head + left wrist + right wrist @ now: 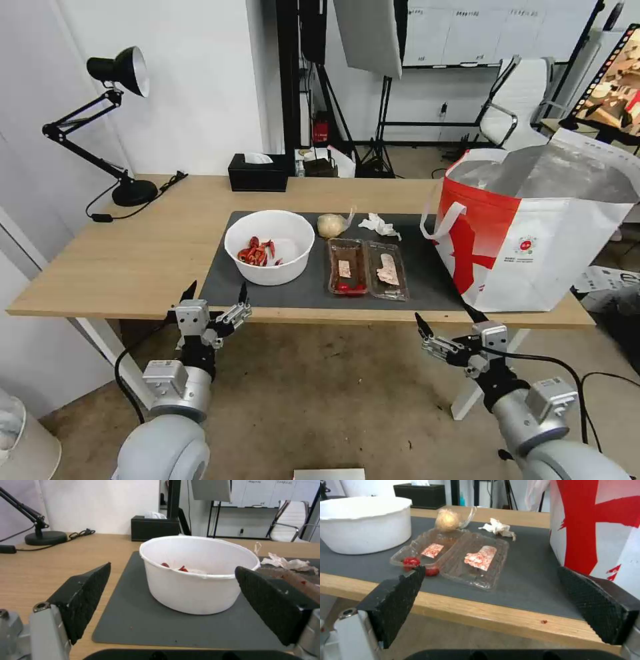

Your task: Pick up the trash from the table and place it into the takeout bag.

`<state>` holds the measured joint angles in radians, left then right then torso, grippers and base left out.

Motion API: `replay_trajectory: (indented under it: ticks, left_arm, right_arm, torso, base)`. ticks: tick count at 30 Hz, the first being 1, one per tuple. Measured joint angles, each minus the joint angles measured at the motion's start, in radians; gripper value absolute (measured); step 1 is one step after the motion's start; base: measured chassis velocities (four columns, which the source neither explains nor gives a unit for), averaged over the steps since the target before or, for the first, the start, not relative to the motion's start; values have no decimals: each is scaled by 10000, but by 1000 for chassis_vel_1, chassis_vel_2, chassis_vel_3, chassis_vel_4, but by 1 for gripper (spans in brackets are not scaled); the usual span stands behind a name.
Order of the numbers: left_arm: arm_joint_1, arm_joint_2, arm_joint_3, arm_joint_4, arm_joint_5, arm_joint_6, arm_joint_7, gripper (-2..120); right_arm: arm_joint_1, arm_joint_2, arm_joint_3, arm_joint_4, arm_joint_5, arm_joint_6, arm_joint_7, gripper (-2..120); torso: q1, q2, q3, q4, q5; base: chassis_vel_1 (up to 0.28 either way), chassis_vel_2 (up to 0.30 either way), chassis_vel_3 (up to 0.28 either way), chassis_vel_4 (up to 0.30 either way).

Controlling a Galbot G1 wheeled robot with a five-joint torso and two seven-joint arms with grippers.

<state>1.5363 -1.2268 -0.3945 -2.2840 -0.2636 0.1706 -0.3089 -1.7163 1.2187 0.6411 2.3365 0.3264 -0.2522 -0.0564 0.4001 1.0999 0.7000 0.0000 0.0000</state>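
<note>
Grippers hang before the table's [120,267] near edge, both with fingers spread and empty. Beyond the left gripper [215,292] sits the white bowl [269,246]; beyond the right gripper [445,319] lies the clear container [366,268], with the lump [331,225] and tissue [379,225] behind and the takeout bag [533,233] rightmost.

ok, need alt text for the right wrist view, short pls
The open right gripper hangs just off the table edge, facing an open clear food container with red scraps on a grey mat. A white bowl, wrapped beige lump, crumpled tissue and red-and-white bag surround it.
</note>
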Motion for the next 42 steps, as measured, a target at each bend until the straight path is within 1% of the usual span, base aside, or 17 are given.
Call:
replay_trajectory:
  ticks: [5, 7, 9, 19, 22, 28, 31, 32, 33, 34, 35, 36, 38, 39, 40, 41, 42]
  left_arm:
    - [96, -21, -60, -8, 140, -21, 72, 100]
    - [168, -43, -71, -15, 276, -29, 145, 100]
    - [199, -69, -68, -17, 314, -32, 174, 100]
    - [245, -139, -31, -16, 398, -44, 202, 100]
    - [265, -132, -41, -12, 415, -91, 221, 100]
    - [279, -131, -52, 1, 438, -128, 221, 100]
    - [285, -119, -77, 13, 440, -133, 221, 100]
    - [293, -119, -95, 13, 441, -134, 222, 100]
    - [293, -119, -95, 13, 441, -134, 222, 100]
    - [305, -121, -118, 13, 441, -133, 224, 100]
    - [305, -121, -118, 13, 441, -133, 224, 100]
    - [334, -126, -167, 13, 441, -138, 232, 100]
    - [379, -137, -240, 15, 442, -174, 239, 100]
    - [379, -137, -240, 15, 442, -174, 239, 100]
    - [391, -144, -258, 19, 447, -193, 242, 100]
    - [433, -160, -310, 31, 464, -227, 243, 100]
    - [433, -160, -310, 31, 464, -227, 243, 100]
  right_arm:
    - [36, 2, -54, -68, -43, 160, 0, 100]
    - [62, -12, -65, -125, -209, 547, -19, 100]
    - [66, -26, -70, -139, -288, 688, -34, 100]
    - [95, -83, -81, -232, -343, 915, -40, 100]
    - [118, -66, -163, -386, -361, 1260, -90, 100]
    - [174, -56, -243, -474, -378, 1406, -98, 100]
    - [234, -85, -354, -501, -139, 1411, -44, 100]
    - [276, -118, -494, -489, 510, 1368, 216, 100]
    - [276, -118, -494, -489, 510, 1368, 216, 100]
    - [352, -151, -664, -417, 1448, 1254, 581, 100]
    - [352, -151, -664, -417, 1448, 1254, 581, 100]
    - [559, -190, -961, -179, 3464, 950, 1333, 100]
    - [959, -208, -1295, 132, 5873, 721, 2381, 100]
    - [959, -208, -1295, 132, 5873, 721, 2381, 100]
    - [1116, -208, -1389, 203, 6592, 701, 2717, 100]
    - [1453, -205, -1561, 280, 8020, 707, 3422, 100]
    - [1453, -205, -1561, 280, 8020, 707, 3422, 100]
  torso:
    - [0, 1, 0, 0, 0]
    - [0, 1, 0, 0, 0]
    - [0, 1, 0, 0, 0]
    - [-1, 1, 0, 0, -1]
    - [-1, 1, 0, 0, 0]
    - [-1, 1, 0, 0, 0]
    - [-1, 1, 0, 0, 0]
    - [-1, 1, 0, -1, 0]
    - [-1, 1, 0, -1, 0]
    - [-1, 1, -1, -1, 0]
    - [-1, 1, -1, -1, 0]
    - [-1, 1, 0, 0, -1]
    - [-2, 1, -1, -1, -2]
    - [-2, 1, -1, -1, -2]
    - [-2, 1, -1, 0, -2]
    - [-1, 1, -1, 0, -2]
    - [-1, 1, -1, 0, -2]
  base:
    - [0, 0, 0, 0]
    - [0, 0, 0, 0]
    - [0, 0, 0, 0]
    - [0, 0, 0, 0]
    - [0, 0, 0, 0]
    - [0, 0, 0, 0]
    - [0, 0, 0, 0]
    - [0, 0, 0, 0]
    - [0, 0, 0, 0]
    - [0, 0, 0, 0]
    - [0, 0, 0, 0]
    - [0, 0, 0, 0]
    - [0, 0, 0, 0]
    - [0, 0, 0, 0]
    - [0, 0, 0, 0]
    - [0, 0, 0, 0]
    - [0, 0, 0, 0]
